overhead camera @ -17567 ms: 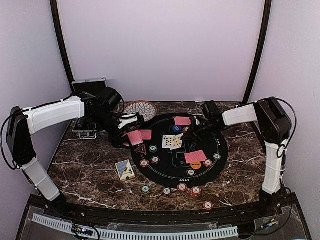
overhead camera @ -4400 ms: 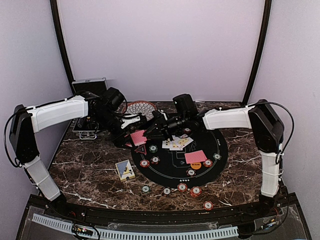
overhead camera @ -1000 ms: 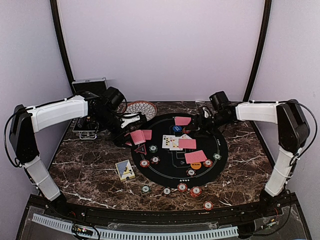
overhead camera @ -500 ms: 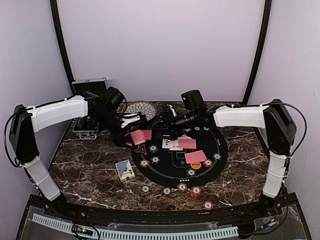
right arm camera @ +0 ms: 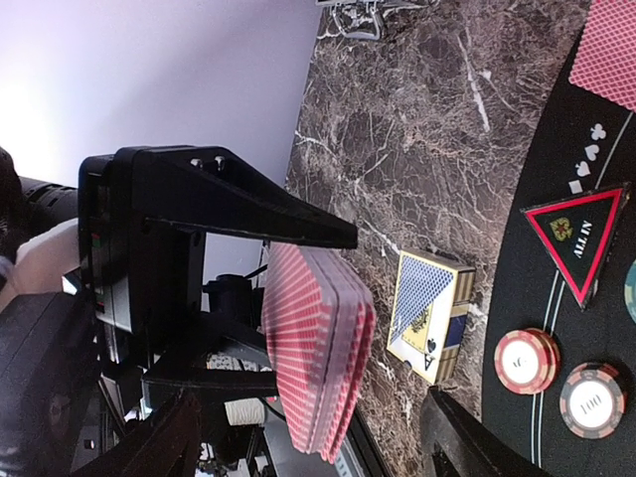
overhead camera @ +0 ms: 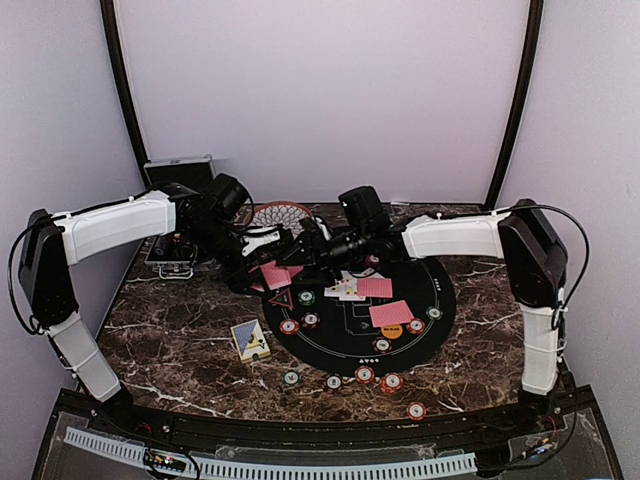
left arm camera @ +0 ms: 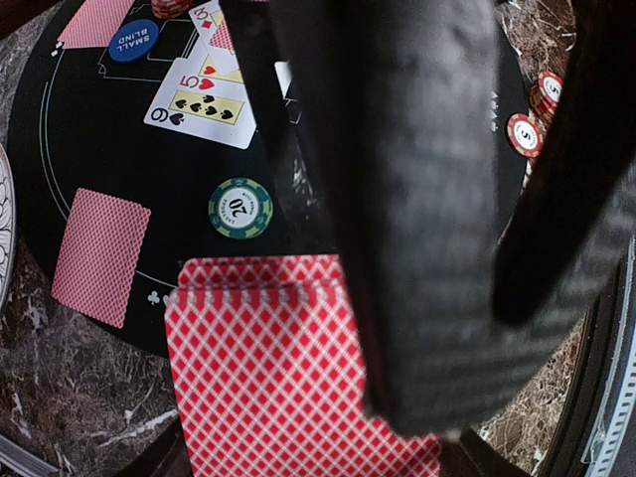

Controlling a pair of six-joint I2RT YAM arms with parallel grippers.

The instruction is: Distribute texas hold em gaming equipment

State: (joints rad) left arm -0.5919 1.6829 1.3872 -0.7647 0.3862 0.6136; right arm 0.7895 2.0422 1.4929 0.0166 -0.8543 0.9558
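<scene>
A: Deck first. Where is it?
B: Red-backed deck (left arm camera: 278, 368) is off the table, clamped between the fingers of the left gripper (overhead camera: 266, 270). From above it hangs over the 9 o'clock rim of the black mat (overhead camera: 335, 345).

A: Right side?
B: Right gripper (right arm camera: 313, 427) is reached across at the deck. Its fingers (right arm camera: 169, 442) are spread wide and hold nothing. The deck's free end sits in the gap; contact, cannot tell.

A: On the mat?
B: Face-up cards (overhead camera: 345, 290) lie near centre, with a green chip (overhead camera: 306, 296) at their 9 o'clock. Two face-down cards (overhead camera: 390, 313) lie at their 3 and 4 o'clock. Orange button (overhead camera: 391, 330) is just beside the lower one, at its 6 o'clock. Blue button (left arm camera: 133, 40) is on the far half. Red triangle marker (right arm camera: 576, 234) sits at the 9 o'clock rim under the deck, with one red and one black chip stack (right arm camera: 527, 360) at its 6 o'clock.

A: Off the mat?
B: All on the marble table (overhead camera: 180, 320). Blue card box (overhead camera: 249, 340) is at the mat's 8 o'clock. Loose chips (overhead camera: 365, 375) are strung past its 6 o'clock. Patterned bowl (overhead camera: 280, 215) is at 11 o'clock, partly behind the arms. Silver-edged case (overhead camera: 178, 170) is in the table's 10 o'clock corner.
</scene>
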